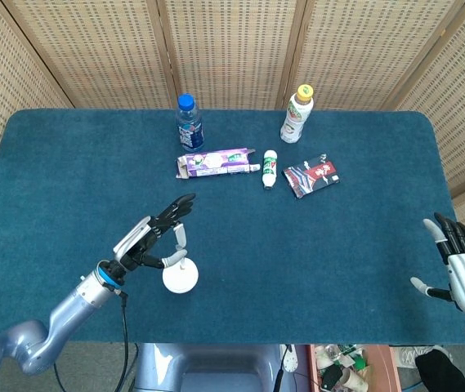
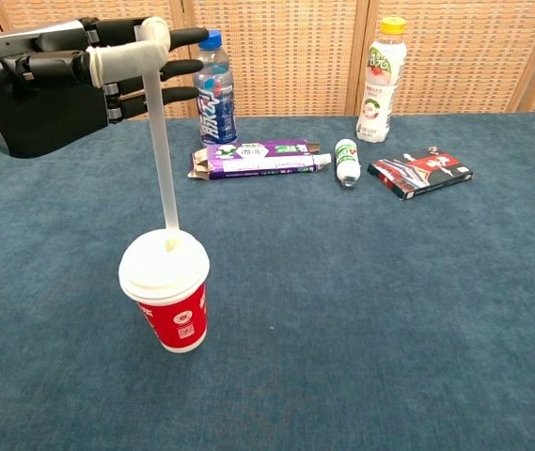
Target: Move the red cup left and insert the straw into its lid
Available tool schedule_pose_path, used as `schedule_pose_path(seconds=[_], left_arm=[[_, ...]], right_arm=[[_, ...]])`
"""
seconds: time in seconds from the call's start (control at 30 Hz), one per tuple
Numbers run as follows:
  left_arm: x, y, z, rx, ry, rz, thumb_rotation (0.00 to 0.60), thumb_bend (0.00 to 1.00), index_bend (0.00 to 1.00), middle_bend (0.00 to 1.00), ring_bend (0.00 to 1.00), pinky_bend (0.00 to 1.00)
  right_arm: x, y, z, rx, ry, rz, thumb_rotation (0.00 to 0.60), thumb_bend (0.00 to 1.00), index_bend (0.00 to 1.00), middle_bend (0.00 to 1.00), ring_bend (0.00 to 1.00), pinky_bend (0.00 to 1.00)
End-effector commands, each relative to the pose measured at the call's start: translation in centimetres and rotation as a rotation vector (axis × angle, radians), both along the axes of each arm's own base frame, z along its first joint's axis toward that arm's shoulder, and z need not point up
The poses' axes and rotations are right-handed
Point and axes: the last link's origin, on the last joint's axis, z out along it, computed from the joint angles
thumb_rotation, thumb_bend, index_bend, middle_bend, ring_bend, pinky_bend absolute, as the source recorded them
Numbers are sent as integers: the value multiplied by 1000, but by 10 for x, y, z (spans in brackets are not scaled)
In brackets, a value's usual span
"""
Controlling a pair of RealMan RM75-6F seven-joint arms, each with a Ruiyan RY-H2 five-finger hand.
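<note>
The red cup (image 2: 175,315) with a white lid (image 1: 180,277) stands near the table's front left. A translucent straw (image 2: 161,155) rises almost upright from the lid (image 2: 164,262), its lower tip at the lid's rear edge. My left hand (image 2: 55,80) pinches the straw's top between thumb and a finger, the other fingers stretched out; in the head view this left hand (image 1: 152,241) hovers just left of and above the cup. My right hand (image 1: 461,265) rests open at the table's front right edge, far from the cup.
Along the back stand a blue-capped bottle (image 1: 189,122) and a yellow-capped bottle (image 1: 297,114). In front of them lie a purple box (image 1: 216,162), a small white bottle on its side (image 1: 270,168) and a red-black packet (image 1: 311,175).
</note>
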Motion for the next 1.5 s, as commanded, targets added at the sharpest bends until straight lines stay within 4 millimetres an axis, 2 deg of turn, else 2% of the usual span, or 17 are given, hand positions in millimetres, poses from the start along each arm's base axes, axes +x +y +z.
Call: schedule_pose_path(seconds=[0.03,0.43,0.93,1.2,1.27,1.37,1.5], left_arm=[[-2,0,-1,0,2,5,600,481,628,0,0,0],[-12,0,-10,-7,14,28,600,481,628,0,0,0],[-38,-7,-48,-72,54,98,600,482,628,0,0,0],[-41,-6,-55,-70,90,102,600,482,626,0,0,0],[-42,-6,-56,-68,105,100,600,482,594,0,0,0],[-42,-7,-57,-82,119,100,600,482,471,0,0,0],[-44,-9,-57,-95,162,67,600,482,167,0,0,0]], right_arm=[[0,0,0,0,-1,1,600,0,0,0,0,0],[0,0,0,0,1,1,600,0,0,0,0,0],[1,1,2,-2,-8,6,600,0,0,0,0,0],[0,1,4,-6,-12,2,600,0,0,0,0,0],[-1,1,4,-6,-13,2,600,0,0,0,0,0],[0,1,4,-6,-13,4,600,0,0,0,0,0],[1,1,4,-7,-12,7,600,0,0,0,0,0]])
